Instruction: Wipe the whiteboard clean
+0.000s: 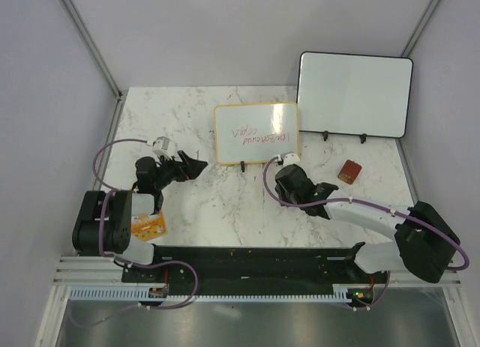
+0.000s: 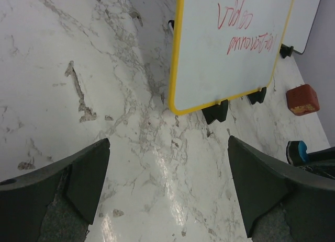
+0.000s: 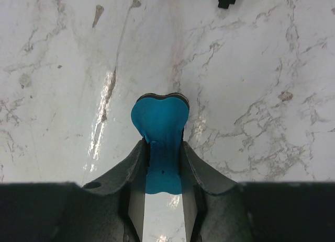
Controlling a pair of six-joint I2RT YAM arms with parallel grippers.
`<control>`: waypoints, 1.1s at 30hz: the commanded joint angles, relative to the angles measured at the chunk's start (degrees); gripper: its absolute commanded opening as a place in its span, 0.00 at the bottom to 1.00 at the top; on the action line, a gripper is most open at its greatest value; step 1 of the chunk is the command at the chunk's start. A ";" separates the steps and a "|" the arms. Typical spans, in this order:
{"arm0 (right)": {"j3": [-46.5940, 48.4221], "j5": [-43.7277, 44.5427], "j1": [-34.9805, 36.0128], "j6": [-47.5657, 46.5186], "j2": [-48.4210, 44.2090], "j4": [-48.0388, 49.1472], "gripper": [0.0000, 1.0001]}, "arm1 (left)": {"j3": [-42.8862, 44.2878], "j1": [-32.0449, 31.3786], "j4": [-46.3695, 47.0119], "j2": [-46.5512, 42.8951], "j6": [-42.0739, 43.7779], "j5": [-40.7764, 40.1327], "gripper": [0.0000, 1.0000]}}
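The right end effector pinches a blue pad, probably an eraser; lift it and press it flat against the whiteboard just beyond. The left end effector is spread.

White, grey-veined marble worktop; a larger black-framed whiteboard, blank, stands on small feet at the far right; a red-brown block lies near its front; an orange card lies near left; a blue pad sits just over the marble.
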 commanded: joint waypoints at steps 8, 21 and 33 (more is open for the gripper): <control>5.75 0.66 -5.36 -5.76 2.27 14.23 0.00 | 26.33 0.27 33.72 31.99 -20.58 13.61 0.91; 15.86 -1.98 -9.06 -10.25 14.31 20.12 0.00 | 45.79 -3.33 37.25 47.05 -26.05 16.42 0.87; 18.32 -2.07 -10.82 -10.07 19.32 26.27 0.00 | 56.08 -4.65 38.30 54.44 -29.82 18.88 0.44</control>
